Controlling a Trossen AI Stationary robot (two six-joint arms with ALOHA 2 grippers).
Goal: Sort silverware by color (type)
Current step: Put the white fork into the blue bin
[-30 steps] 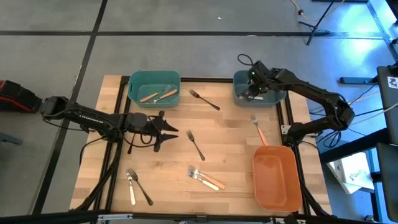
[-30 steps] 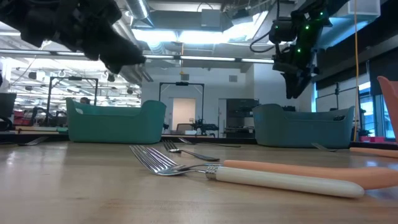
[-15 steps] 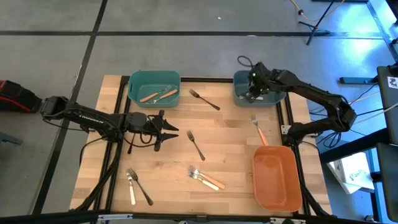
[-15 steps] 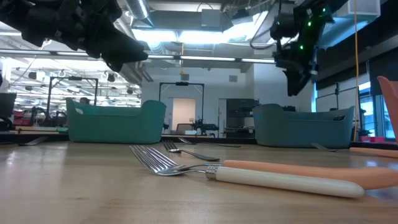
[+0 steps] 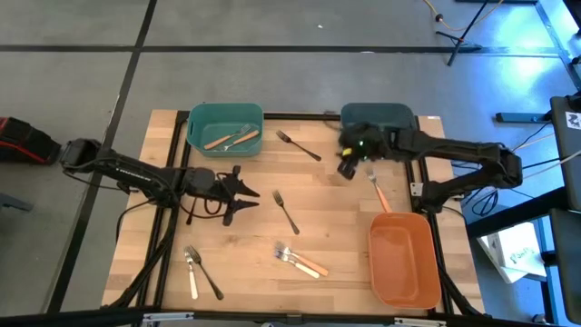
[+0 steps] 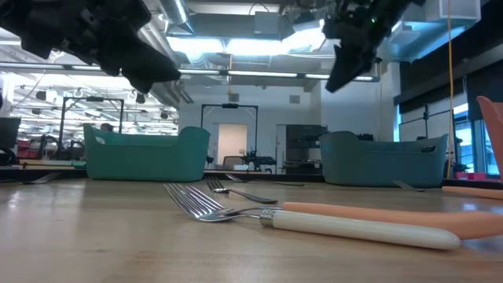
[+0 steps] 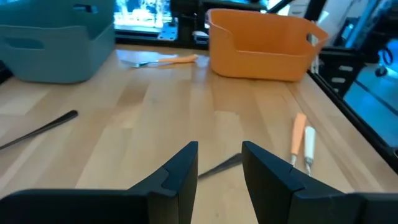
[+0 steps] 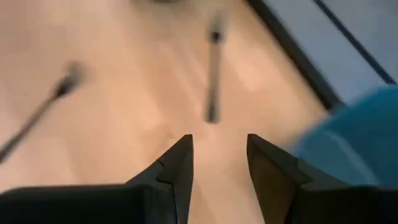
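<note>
The silverware lies scattered on the wooden table: a dark fork (image 5: 298, 145) at the far middle, another dark fork (image 5: 286, 211) in the centre, an orange-handled fork (image 5: 378, 191) at the right, a cream and an orange one (image 5: 300, 260) side by side near the front, and two more (image 5: 201, 271) at the near left. More pieces (image 5: 231, 138) lie in the teal bin (image 5: 195, 136). My left gripper (image 5: 252, 195) hovers open left of the centre fork, empty (image 7: 219, 152). My right gripper (image 5: 346, 168) hangs open above the table beside the far dark fork (image 8: 213, 68), empty (image 8: 219, 143).
A blue-grey bin (image 5: 377, 115) stands at the far right corner. An orange bin (image 5: 404, 259) stands at the near right, also seen in the left wrist view (image 7: 261, 46). The centre dark fork lies between the two grippers.
My right gripper has swung away from above the blue-grey bin toward the table's left and near side, turning as it went. It now hangs over bare wood between the far dark fork and the orange-handled fork. Its fingers stay open.
</note>
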